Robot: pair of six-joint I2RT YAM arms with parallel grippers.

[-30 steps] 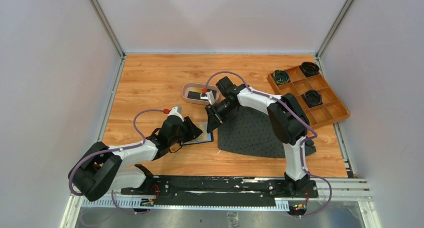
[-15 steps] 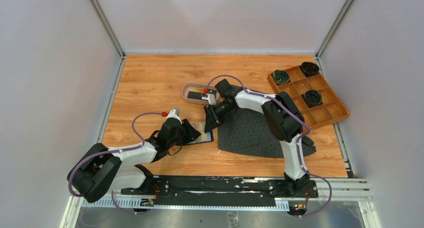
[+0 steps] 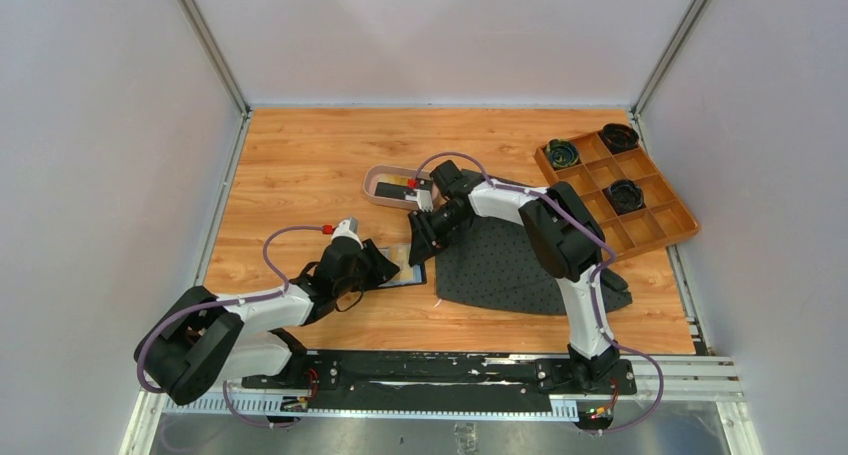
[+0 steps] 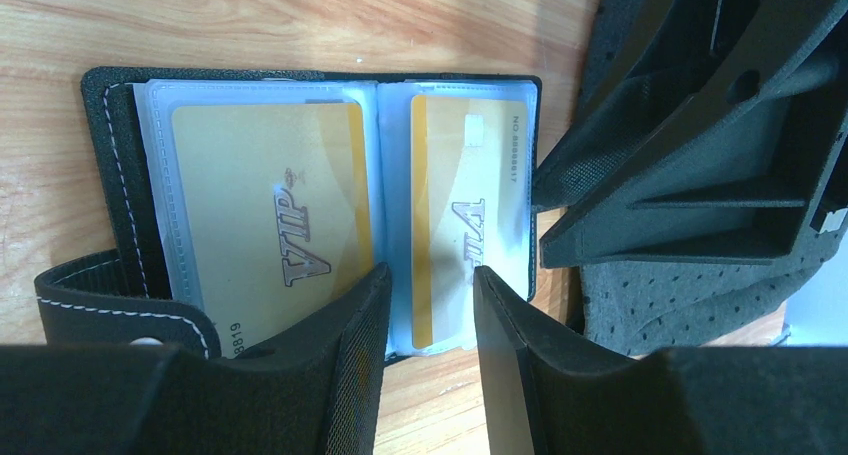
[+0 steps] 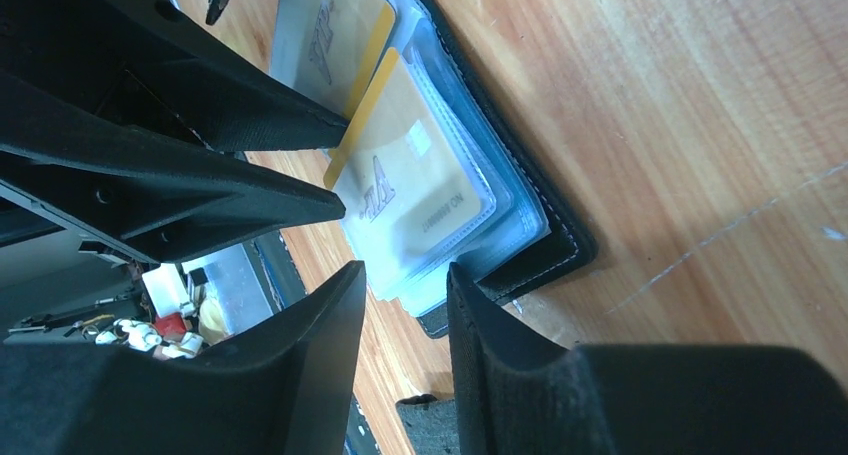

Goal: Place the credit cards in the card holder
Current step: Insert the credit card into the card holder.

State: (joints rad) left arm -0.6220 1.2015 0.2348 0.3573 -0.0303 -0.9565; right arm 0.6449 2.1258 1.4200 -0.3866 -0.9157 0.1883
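The card holder (image 4: 110,175) lies open on the wood, its clear sleeves facing up. Two gold credit cards sit in the sleeves, one on the left page (image 4: 260,215) and one on the right page (image 4: 470,225). My left gripper (image 4: 428,280) is down at the holder's near edge with its fingers partly closed. My right gripper (image 5: 405,275) is open at the opposite side, its tips just off the sleeve corner of the holder (image 5: 560,245). From above, both grippers meet over the holder (image 3: 410,274). A black card (image 3: 388,189) lies in the pinkish tray (image 3: 368,183).
A dark grey dotted mat (image 3: 510,265) spreads right of the holder, under the right arm. An orange-brown compartmented box (image 3: 655,225) with dark round items stands at the far right. Metal rails edge the table on both sides.
The right gripper has come down toward the holder and opened a little wider. The left gripper has drawn back slightly. The holder and its cards have stayed put.
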